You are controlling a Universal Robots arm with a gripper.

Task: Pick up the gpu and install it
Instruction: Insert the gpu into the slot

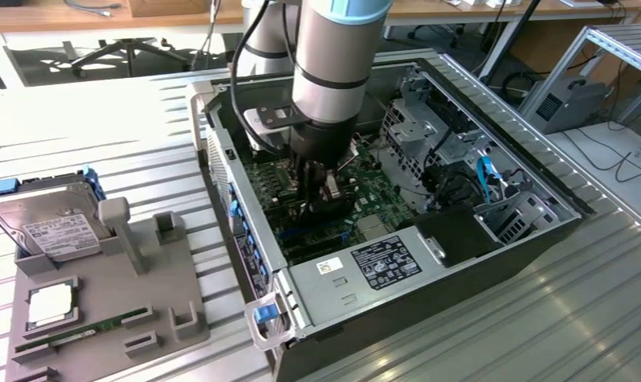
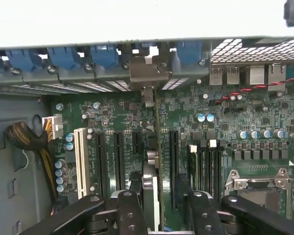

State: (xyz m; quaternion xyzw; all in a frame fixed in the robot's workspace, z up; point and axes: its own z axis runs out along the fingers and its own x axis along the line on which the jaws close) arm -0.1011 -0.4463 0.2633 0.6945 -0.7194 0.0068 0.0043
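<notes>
The gpu (image 2: 154,147) stands on edge in a motherboard slot inside the open computer case (image 1: 235,231). I see it edge-on in the wrist view, with its silver bracket (image 2: 147,73) up against the case's rear slot wall. My gripper (image 2: 161,208) straddles the card from above. Its black fingers (image 2: 130,210) are spread to either side, and a gap shows between the card and the other finger. In the exterior view the gripper (image 1: 326,203) reaches down into the middle of the case over the green board, hiding most of the card.
A grey fixture tray (image 1: 161,310) at the exterior view's left holds a hard drive (image 1: 50,223), a processor (image 1: 50,306) and a RAM stick (image 1: 82,330). Inside the case are the power supply (image 1: 390,263), drive cages (image 1: 416,127), the processor socket (image 2: 257,188) and a cable bundle (image 2: 27,139).
</notes>
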